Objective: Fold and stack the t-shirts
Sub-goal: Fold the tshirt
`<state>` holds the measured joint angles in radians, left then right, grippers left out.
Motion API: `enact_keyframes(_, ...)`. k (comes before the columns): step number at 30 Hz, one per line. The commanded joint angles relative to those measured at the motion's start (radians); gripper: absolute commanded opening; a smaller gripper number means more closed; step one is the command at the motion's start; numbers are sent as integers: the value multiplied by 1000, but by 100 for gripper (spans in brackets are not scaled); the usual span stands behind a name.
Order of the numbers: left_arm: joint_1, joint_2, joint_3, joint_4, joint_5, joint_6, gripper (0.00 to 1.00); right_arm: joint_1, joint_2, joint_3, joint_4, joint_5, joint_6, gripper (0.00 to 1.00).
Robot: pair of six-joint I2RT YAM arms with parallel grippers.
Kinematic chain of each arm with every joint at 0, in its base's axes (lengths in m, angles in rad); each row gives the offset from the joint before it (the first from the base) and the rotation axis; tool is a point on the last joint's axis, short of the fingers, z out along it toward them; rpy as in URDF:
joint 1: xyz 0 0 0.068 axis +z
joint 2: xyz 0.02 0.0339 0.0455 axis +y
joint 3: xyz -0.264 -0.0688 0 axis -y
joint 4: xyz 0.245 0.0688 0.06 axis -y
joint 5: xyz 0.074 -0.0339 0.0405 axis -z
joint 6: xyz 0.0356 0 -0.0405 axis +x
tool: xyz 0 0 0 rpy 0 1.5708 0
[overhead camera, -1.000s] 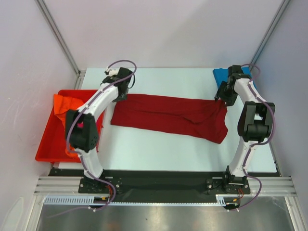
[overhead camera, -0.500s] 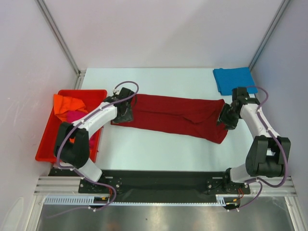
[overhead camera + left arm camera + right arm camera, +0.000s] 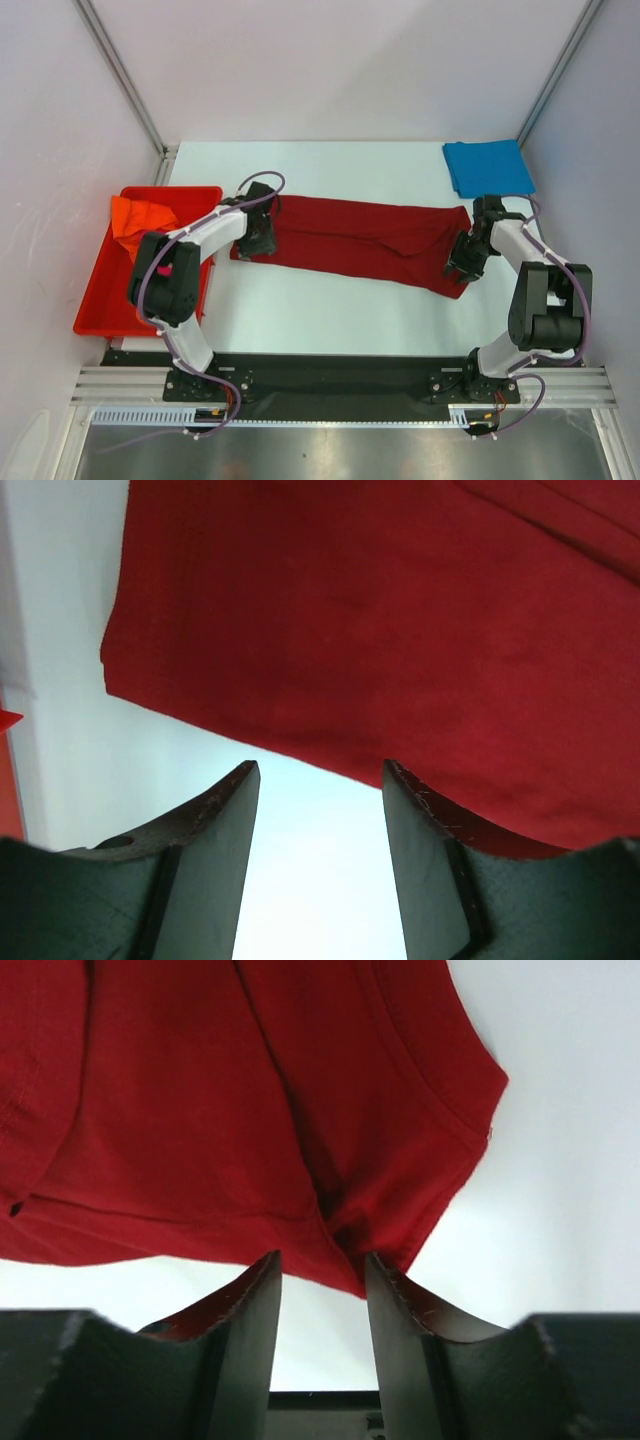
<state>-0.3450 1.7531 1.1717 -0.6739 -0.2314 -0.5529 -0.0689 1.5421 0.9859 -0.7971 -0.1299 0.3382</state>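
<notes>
the dark red t-shirt (image 3: 360, 238) lies as a long band across the middle of the table (image 3: 330, 310). the left gripper (image 3: 318, 770) and right gripper (image 3: 322, 1258) sit at its near hem, one at each end. both have their jaws spread and pinch nothing yet, likely placed to lift both ends together for a fold.

Orange t-shirt (image 3: 135, 215), red bin (image 3: 95, 295) partly behind left arm (image 3: 205, 232).

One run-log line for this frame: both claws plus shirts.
dark red t-shirt: laid out mid-table | left claw: open, at its left end | right claw: open, at its right end | blue t-shirt: folded, far right corner
</notes>
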Motion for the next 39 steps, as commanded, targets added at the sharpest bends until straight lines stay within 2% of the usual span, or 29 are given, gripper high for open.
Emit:
enact_keyframes(1, 27, 43, 45, -4, 17, -35, 57, 1, 29, 39, 38, -2, -7, 41)
enact_keyframes(4, 34, 71, 52, -15, 4, -35, 56, 3, 50, 46, 41, 4, -1, 38)
enact_keyframes(6, 34, 78, 55, -23, -11, -36, 56, 4, 58, 46, 52, 9, 1, 32)
enact_keyframes(9, 35, 98, 63, -33, -26, -38, 57, 6, 61, 65, 64, 21, 8, 17)
enact_keyframes(10, 35, 105, 65, -36, -31, -39, 57, 6, 59, 74, 58, 33, 15, 7)
enact_keyframes(12, 35, 120, 72, -47, -45, -41, 57, 6, 47, 102, 58, 61, 24, 0)
enact_keyframes(18, 35, 143, 83, -52, -60, -35, 57, 4, 45, 137, 55, 125, 39, 0)
enact_keyframes(22, 35, 149, 89, -55, -69, -28, 57, 4, 113, 143, 65, 128, 36, 0)
enact_keyframes(25, 35, 151, 95, -59, -75, -24, 57, 3, 157, 149, 90, 203, 25, 0)
enact_keyframes(27, 35, 146, 95, -59, -75, -18, 57, 3, 187, 157, 98, 219, 15, 3)
enact_keyframes(30, 35, 141, 98, -59, -77, -10, 57, 1, 210, 183, 81, 227, 16, 14)
enact_keyframes(33, 35, 128, 103, -62, -77, -4, 57, 1, 158, 203, 21, 220, 30, 26)
enact_keyframes(34, 35, 123, 102, -59, -77, -2, 57, 1, 136, 203, -9, 222, 45, 37)
enact_keyframes(37, 35, 102, 97, -52, -75, 2, 57, -8, 58, 203, -63, 220, 61, 51)
enact_keyframes(39, 35, 97, 95, -49, -65, 5, 57, -25, 38, 201, -86, 214, 65, 52)
